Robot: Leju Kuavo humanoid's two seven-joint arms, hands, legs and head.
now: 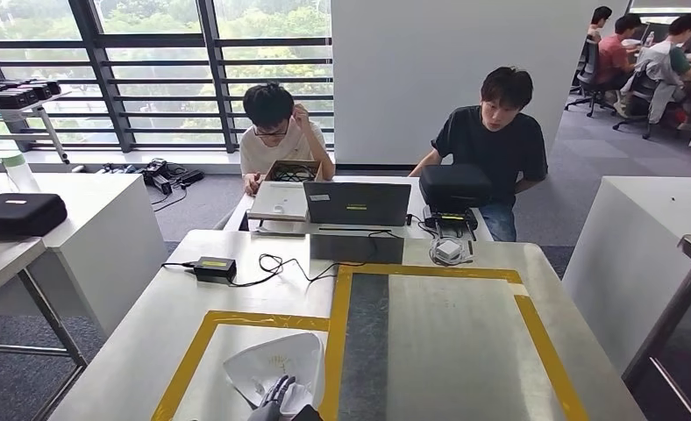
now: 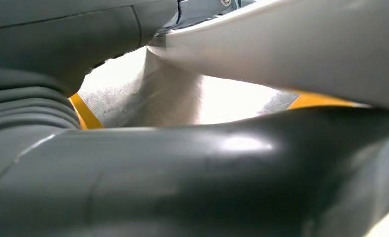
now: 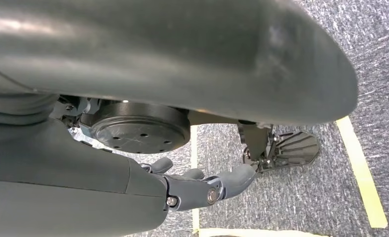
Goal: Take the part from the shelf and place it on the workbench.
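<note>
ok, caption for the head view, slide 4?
Left hand holds white fan-shaped plastic part over the yellow-taped steel workbench.

Grey ribbed wrist cover [image 3: 15,106], dark screw-jointed right hand [image 3: 202,187].

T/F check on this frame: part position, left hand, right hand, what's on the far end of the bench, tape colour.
1. The white part lies inside the yellow-taped area on the workbench. True.
2. The left hand is far from the part. False: it is at the part's near edge, fingers on it.
3. The right hand holds a second part. False: it holds nothing and hangs over grey carpet.
4. A black power adapter with a cable lies on the bench's far left. True.
5. The tape is red. False: it is yellow.
</note>
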